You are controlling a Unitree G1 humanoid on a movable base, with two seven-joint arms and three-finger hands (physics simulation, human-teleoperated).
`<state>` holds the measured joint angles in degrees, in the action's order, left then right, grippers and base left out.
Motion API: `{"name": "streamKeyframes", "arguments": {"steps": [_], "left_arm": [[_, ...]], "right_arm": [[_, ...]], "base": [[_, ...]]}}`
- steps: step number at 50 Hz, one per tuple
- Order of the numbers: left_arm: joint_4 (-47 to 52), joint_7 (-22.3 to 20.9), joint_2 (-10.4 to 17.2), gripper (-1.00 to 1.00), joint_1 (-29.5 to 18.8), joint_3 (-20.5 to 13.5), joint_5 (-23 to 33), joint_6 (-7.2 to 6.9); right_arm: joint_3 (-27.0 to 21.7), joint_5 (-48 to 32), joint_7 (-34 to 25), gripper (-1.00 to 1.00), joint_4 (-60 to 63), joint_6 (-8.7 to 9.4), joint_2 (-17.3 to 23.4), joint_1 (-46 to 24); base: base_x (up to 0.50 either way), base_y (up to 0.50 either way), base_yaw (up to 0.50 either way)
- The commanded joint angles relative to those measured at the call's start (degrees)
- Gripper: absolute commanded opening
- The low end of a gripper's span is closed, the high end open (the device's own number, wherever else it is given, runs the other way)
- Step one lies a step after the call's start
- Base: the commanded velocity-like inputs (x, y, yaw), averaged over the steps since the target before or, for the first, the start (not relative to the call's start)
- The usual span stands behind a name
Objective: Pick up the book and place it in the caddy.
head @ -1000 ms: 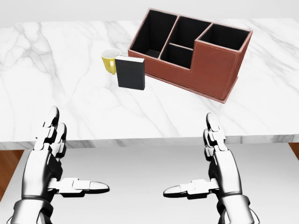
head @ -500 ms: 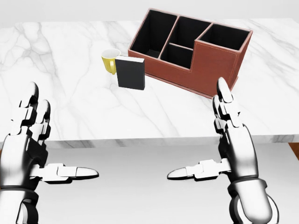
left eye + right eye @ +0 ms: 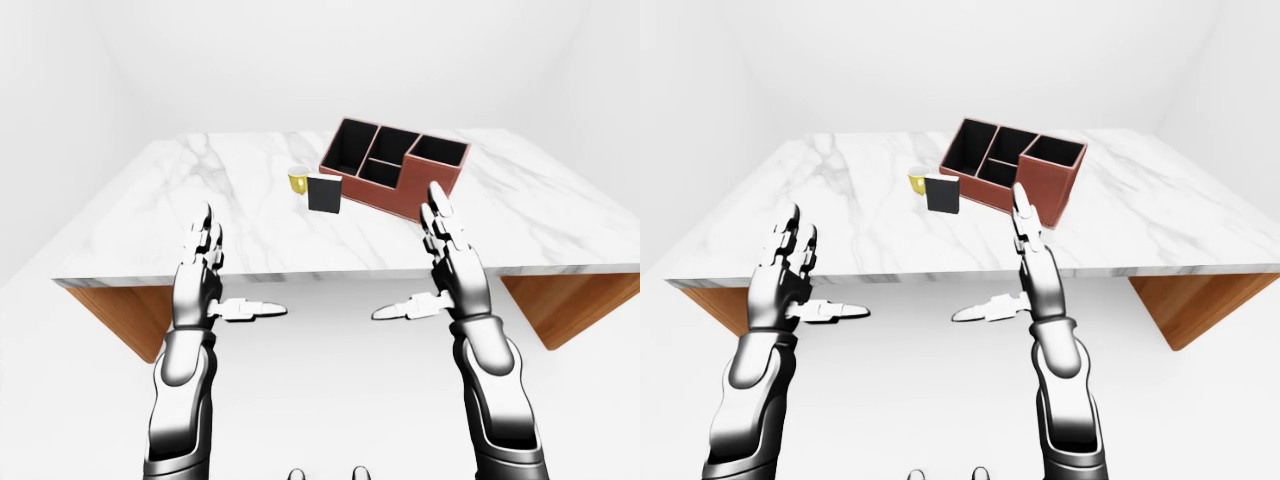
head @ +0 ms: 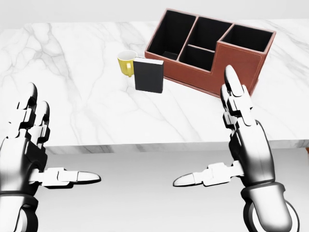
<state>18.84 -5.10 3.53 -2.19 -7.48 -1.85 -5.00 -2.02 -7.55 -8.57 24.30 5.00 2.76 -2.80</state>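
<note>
We see the book (image 4: 148,75) standing upright on the marble counter (image 4: 72,96), away from its edges, its dark cover facing us and its long axis vertical. It stands just beside a yellow mug (image 4: 127,63) and close to the near wall of the brown caddy (image 4: 227,60). We judge it light, stiff and rather smooth, likely to tip if nudged, so pinching it across its thickness near the top seems wise. Our left hand (image 4: 26,145) and right hand (image 4: 244,140) hover off the counter's near edge, fingers spread wide, holding nothing.
</note>
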Motion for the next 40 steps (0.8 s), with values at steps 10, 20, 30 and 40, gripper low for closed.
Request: {"name": "streamKeyframes", "arguments": {"steps": [10, 20, 30, 40], "left_arm": [[-2.48, -0.26, 0.10, 1.00, 0.49, -0.18, 0.78, 0.00], [-3.03, -0.70, 0.04, 1.00, 1.20, 0.13, 1.23, 0.89], [-2.67, -2.12, -0.03, 1.00, 1.79, 0.47, 1.74, 0.11], [-2.67, -2.40, -0.05, 1.00, 1.97, 0.17, 1.55, 0.54]], "right_arm": [[0.45, -1.19, -0.33, 1.00, 0.19, 0.00, -0.58, 0.78], [0.44, -1.94, 1.21, 1.00, -0.50, 0.00, -0.69, 0.48], [0.06, -1.54, 1.84, 1.00, 0.63, 0.00, -0.61, 1.19], [0.76, -1.78, 1.64, 1.00, -0.34, 0.00, -0.93, 0.94]], "base": [[0.02, 0.50, 0.00], [0.01, 0.28, 0.00], [0.00, 0.00, 0.00], [-0.18, 0.00, -0.31]]}}
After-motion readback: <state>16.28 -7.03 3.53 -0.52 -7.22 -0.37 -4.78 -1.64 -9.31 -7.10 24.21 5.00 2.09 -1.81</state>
